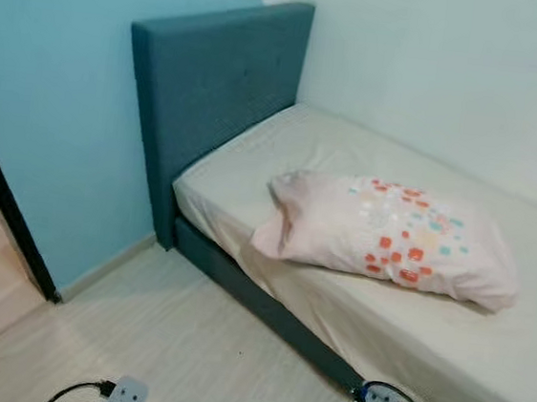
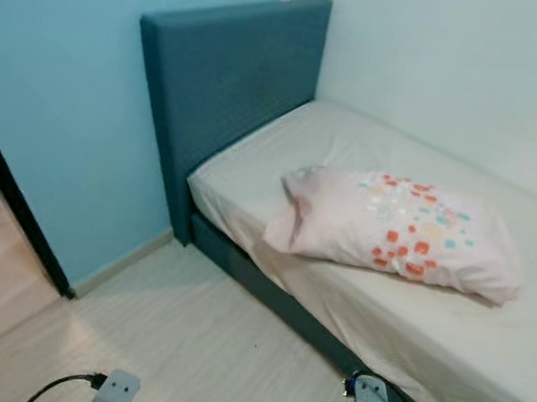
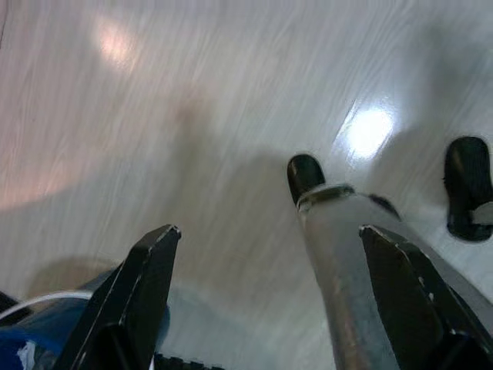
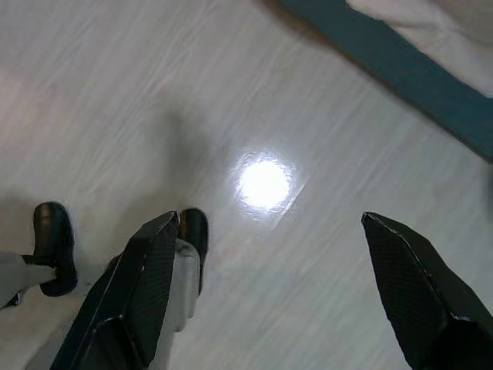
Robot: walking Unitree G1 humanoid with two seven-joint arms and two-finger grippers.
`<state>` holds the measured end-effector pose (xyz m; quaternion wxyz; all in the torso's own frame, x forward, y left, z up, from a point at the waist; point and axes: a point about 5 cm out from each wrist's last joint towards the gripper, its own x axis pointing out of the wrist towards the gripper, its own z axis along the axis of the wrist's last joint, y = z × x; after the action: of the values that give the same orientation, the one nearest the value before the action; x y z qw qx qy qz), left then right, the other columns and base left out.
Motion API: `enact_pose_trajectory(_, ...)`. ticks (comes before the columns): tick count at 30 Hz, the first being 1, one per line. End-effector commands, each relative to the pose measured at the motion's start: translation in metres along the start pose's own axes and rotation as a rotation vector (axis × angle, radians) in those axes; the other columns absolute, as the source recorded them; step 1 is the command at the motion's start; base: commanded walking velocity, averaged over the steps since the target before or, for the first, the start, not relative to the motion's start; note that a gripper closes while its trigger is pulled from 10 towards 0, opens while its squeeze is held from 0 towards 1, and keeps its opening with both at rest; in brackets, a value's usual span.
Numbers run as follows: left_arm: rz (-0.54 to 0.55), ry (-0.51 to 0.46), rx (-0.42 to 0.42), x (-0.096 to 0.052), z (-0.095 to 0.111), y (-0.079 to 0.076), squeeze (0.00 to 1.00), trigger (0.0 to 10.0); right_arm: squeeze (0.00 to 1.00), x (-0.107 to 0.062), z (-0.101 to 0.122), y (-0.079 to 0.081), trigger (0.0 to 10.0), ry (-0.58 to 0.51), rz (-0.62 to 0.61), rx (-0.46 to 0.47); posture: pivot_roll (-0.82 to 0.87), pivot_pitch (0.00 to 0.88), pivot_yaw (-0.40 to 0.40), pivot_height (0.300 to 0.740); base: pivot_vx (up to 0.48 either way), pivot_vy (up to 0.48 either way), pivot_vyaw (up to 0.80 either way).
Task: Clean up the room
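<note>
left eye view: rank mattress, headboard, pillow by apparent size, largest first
1. mattress, largest, and it runs off the right edge.
2. headboard, upright at the bed's head.
3. pillow, smallest, lying on the mattress.
The headboard is farther from the camera than the pillow, so their true difference may be larger than it looks.

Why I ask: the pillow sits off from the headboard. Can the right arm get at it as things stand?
Probably not yet. The right gripper hangs open over the floor, low beside the bed, well short of the pillow. Nothing blocks the way.
</note>
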<state>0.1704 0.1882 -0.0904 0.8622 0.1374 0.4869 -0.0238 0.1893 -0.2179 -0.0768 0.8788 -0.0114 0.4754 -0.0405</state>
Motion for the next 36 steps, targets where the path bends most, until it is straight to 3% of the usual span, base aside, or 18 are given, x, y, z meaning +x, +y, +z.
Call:
enact_pose_trajectory(1, -0.001, 0.007, -0.001, -0.0004, -0.0029, 0.0011, 0.0, 10.0, 0.0, -0.0001, -0.0032, 0.0019, 10.0, 0.01, 0.006, -0.004, 0.05, 0.0, -0.069, 0.74, 0.0, -0.48, 0.0)
enact_pose_trajectory(10, -0.004, 0.006, -0.003, -0.0003, -0.0024, 0.0007, 0.0, 10.0, 0.0, -0.0001, -0.003, 0.0016, 10.0, 0.01, 0.005, -0.005, 0.05, 0.0, -0.071, 0.74, 0.0, -0.053, 0.0)
enact_pose_trajectory(22, -0.008, 0.004, -0.009, -0.0001, -0.0013, -0.0001, 0.0, 10.0, 0.0, -0.0001, -0.0033, 0.002, 10.0, 0.012, 0.006, -0.006, 0.05, 0.0, -0.07, 0.74, 0.0, -0.48, 0.0)
enact_pose_trajectory(26, -0.003, -0.005, -0.046, -0.0001, -0.0003, -0.0001, 0.0, 10.0, 0.0, -0.0001, -0.004, 0.0026, 10.0, 0.014, 0.008, -0.009, 0.05, 0.0, -0.069, 0.74, 0.0, -0.434, 0.0)
enact_pose_trajectory(36, 0.012, -0.008, -0.059, 0.0003, 0.002, 0.0027, 0.0, 10.0, 0.0, -0.0003, -0.0056, 0.0027, 10.0, 0.019, 0.011, -0.012, 0.05, 0.0, -0.069, 0.74, 0.0, 0.0, 0.0)
